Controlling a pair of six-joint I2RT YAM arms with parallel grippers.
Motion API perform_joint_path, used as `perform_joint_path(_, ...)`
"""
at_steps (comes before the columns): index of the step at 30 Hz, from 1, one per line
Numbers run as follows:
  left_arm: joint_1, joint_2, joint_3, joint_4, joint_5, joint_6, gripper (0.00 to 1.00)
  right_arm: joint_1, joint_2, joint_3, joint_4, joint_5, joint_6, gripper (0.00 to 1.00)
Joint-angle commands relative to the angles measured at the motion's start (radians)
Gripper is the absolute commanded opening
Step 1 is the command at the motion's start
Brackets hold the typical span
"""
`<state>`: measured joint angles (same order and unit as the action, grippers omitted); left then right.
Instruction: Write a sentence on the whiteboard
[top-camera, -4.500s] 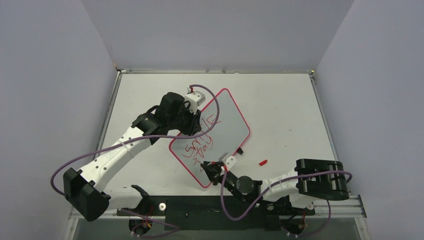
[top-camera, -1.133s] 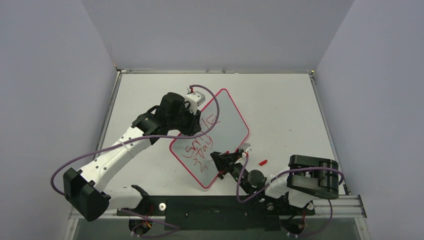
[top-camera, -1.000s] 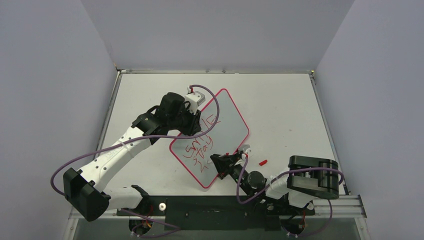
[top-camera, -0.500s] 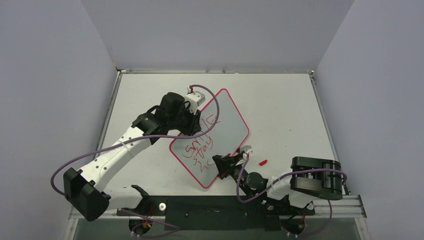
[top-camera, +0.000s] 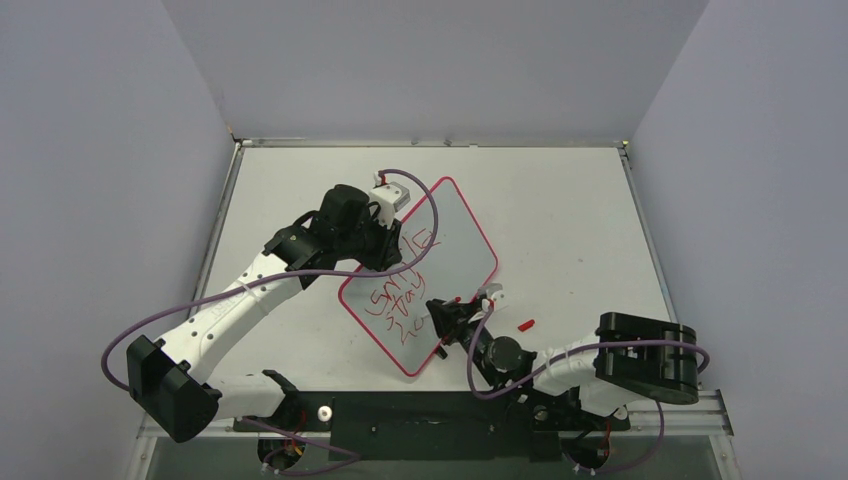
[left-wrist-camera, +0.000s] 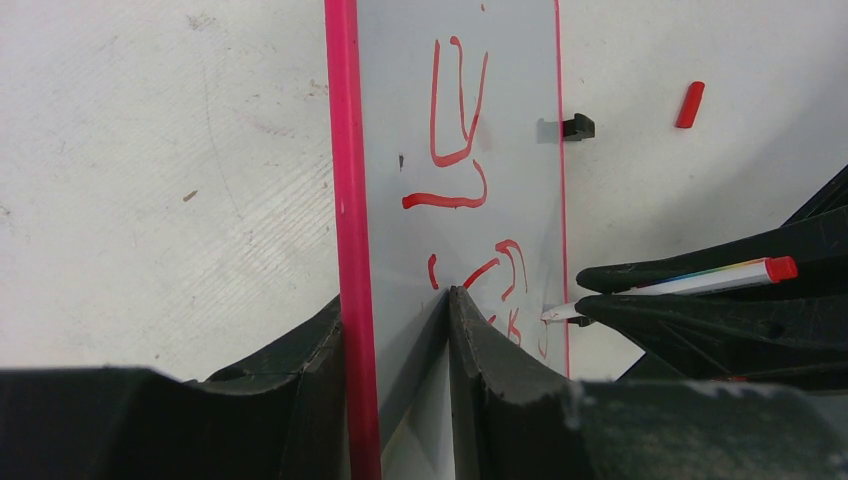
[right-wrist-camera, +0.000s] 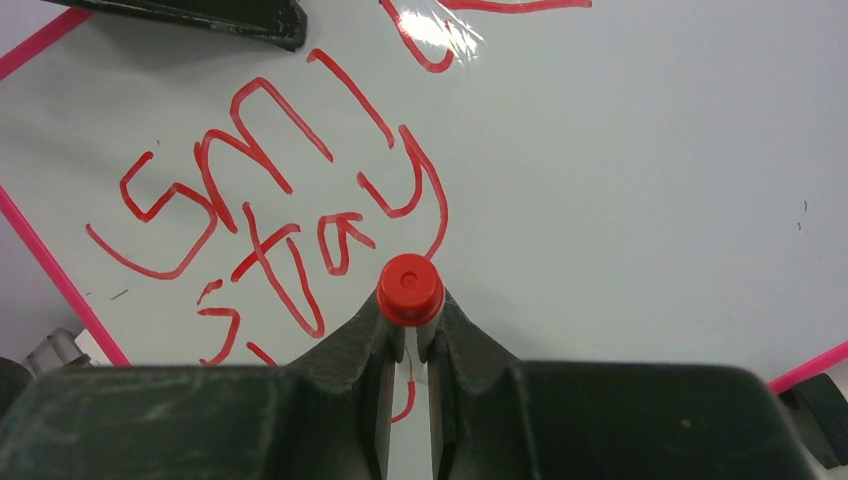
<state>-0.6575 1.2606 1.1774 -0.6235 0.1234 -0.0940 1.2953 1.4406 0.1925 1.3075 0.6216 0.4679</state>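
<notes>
Table (top-camera: 560, 220): right arm (top-camera: 560, 365) partly hides the sentence's (top-camera: 400, 296) lowest line.

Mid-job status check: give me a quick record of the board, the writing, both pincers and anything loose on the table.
whiteboard: tilted up from table, angled
sentence: two red lines written, third begun
left pincer: clamped on whiteboard edge
right pincer: shut on marker, tip at board
loose: red cap on table, right of board
</notes>
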Motion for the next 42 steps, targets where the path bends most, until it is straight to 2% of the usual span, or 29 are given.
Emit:
perform_joint_path(1,-0.001,0.014,-0.009,-0.017,-0.133,0.115,0.00,-0.011,-0.007,0.052,-0.070,-0.011,-0.040,0.00)
perform_joint_path(11,0.001,0.014,-0.008,-0.016,-0.136,0.111,0.00,-0.011,-0.008,0.085,-0.089,-0.051,-0.048,0.00)
perform_joint_path(21,0.001,0.008,-0.009,-0.015,-0.137,0.114,0.00,0.008,0.005,0.074,-0.009,-0.103,-0.044,0.00)
perform_joint_path(34,-0.001,0.002,-0.010,-0.015,-0.132,0.114,0.00,-0.001,-0.075,-0.012,0.030,-0.017,-0.028,0.00)
perform_joint_path(42,-0.001,0.002,-0.010,-0.016,-0.131,0.116,0.00,-0.018,-0.064,-0.023,0.057,-0.011,-0.033,0.00)
